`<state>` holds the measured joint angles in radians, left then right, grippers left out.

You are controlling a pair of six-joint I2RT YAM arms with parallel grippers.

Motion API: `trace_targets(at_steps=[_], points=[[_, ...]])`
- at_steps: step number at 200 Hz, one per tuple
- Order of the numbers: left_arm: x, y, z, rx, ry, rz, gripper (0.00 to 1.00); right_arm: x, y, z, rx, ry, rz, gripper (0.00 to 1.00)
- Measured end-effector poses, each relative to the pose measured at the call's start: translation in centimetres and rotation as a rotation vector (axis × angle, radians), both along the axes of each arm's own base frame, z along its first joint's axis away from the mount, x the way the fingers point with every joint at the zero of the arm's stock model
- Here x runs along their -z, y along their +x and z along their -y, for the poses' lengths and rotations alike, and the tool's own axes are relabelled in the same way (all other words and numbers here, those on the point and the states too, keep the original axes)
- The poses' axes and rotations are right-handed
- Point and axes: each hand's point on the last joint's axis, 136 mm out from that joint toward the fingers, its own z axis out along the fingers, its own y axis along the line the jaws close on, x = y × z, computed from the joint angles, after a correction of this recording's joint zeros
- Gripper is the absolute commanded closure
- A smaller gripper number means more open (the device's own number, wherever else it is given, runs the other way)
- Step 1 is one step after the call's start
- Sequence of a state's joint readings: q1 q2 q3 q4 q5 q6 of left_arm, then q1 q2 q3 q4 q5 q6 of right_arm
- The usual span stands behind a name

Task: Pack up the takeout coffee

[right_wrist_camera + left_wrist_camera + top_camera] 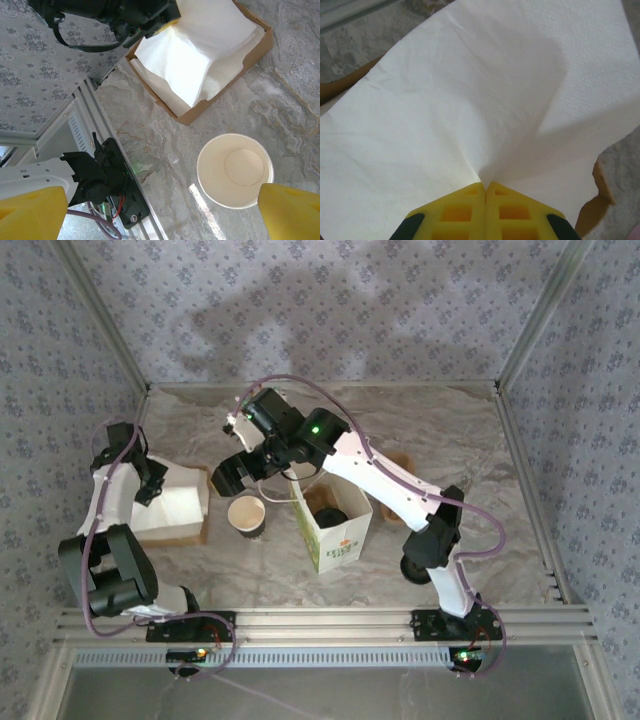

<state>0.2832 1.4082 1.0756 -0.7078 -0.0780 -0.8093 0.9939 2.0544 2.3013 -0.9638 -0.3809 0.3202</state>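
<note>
Right claw (157,200): spread wide, empty.
Lidless paper cup (235,170): upright, just below it; we judge the right claw nearer.
Left claw (485,187): clenched on a napkin (470,100).

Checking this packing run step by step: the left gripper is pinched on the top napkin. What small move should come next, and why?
Probably a short further lift straight up. The left gripper is shut on the top napkin, which puckers at the pinch, while the rest of it hangs tented over the cardboard tray. Lifting further should bring it clear of the tray.
</note>
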Motion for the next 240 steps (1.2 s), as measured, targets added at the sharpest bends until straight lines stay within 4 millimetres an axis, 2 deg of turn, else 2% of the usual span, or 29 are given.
trace_targets(at_steps=[37, 53, 128, 149, 192, 240], points=[[-3.8, -0.2, 0.5, 0.064, 0.044, 0.080, 1.00, -0.4, 0.0, 0.4, 0.010, 0.014, 0.022, 0.00], [-5.5, -0.4, 0.7, 0.092, 0.061, 0.121, 1.00, -1.1, 0.1, 0.7, 0.022, 0.032, 0.043, 0.00], [-12.5, -0.4, 3.9, 0.284, 0.074, 0.309, 1.00, -7.4, -0.3, 2.2, 0.044, 0.214, 0.173, 0.00], [-14.1, -0.4, 5.6, 0.369, 0.030, 0.362, 1.00, -8.4, -0.5, 2.0, 0.027, 0.253, 0.188, 0.00], [-17.9, -0.8, 9.5, 0.556, -0.075, 0.464, 1.00, -9.3, -0.8, 1.9, -0.037, 0.281, 0.233, 0.00], [-23.2, -3.4, 13.0, 0.705, -0.138, 0.596, 1.00, -13.4, -0.8, 2.4, -0.103, 0.368, 0.345, 0.07]])
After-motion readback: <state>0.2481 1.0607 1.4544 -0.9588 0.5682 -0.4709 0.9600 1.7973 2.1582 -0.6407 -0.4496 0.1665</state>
